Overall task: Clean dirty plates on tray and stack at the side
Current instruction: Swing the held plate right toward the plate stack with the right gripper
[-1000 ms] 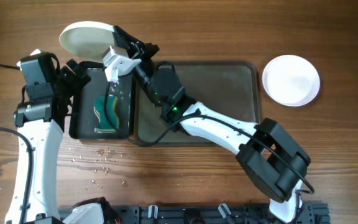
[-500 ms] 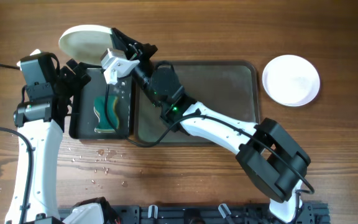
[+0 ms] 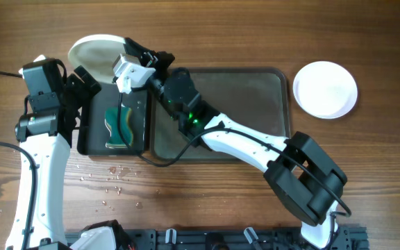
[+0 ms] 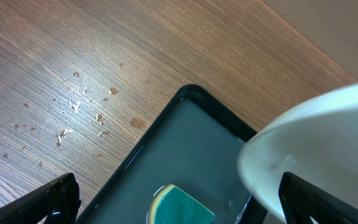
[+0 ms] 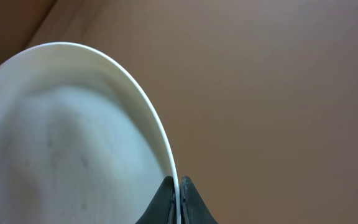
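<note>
Pinching plate (image 5: 61, 143) rim, right hand (image 5: 178, 191), plate apparently tilted

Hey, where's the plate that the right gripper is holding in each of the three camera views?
Overhead: the plate is at top left, beyond the black tray, its edge in the right gripper.
Left wrist: the plate fills the right side, above the black tray.
Right wrist: the plate fills the left half, rim pinched at bottom centre.
Landmark: the green sponge, in overhead and left wrist only.
</note>
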Tool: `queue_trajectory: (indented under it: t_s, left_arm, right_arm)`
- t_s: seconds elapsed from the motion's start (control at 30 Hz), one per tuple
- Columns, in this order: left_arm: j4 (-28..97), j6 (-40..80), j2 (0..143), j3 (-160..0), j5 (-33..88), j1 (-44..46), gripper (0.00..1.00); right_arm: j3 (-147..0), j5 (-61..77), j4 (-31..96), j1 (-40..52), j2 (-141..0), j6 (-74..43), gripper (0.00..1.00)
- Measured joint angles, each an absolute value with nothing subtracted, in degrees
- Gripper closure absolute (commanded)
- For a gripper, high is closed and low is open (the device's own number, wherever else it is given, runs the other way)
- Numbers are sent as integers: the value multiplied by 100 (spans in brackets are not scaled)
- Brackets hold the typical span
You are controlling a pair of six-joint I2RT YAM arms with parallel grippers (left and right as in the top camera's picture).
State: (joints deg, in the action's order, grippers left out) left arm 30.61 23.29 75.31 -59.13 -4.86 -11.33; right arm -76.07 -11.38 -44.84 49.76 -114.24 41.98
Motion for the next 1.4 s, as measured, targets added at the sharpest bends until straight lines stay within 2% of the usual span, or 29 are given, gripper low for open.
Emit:
queue_trajectory:
  t_s: [0.5, 0.83, 1.03, 1.23, 1.4]
  left_arm:
    - [3061, 2329, 7531, -5913, -484, -1133, 0]
    - [3061, 2331, 7531, -5913, -486, -1133, 0]
    - [3061, 2329, 7531, -5913, -484, -1133, 0]
    - [3061, 2329, 7531, -5913, -484, -1133, 0]
    - [3063, 2329, 7531, -5913, -484, -1133, 0]
  right_arm:
    - [-7623, -1079, -2602, 4370, -11426, -156, 96]
    - [-7623, -451, -2141, 4357, -11424, -1219, 96]
    - [-7625, -301, -1841, 3927, -11139, -2008, 96]
    - [-7703, -296, -537, 3000, -10798, -2290, 96]
    - [-7710, -298, 1044, 2185, -10798, -2340, 96]
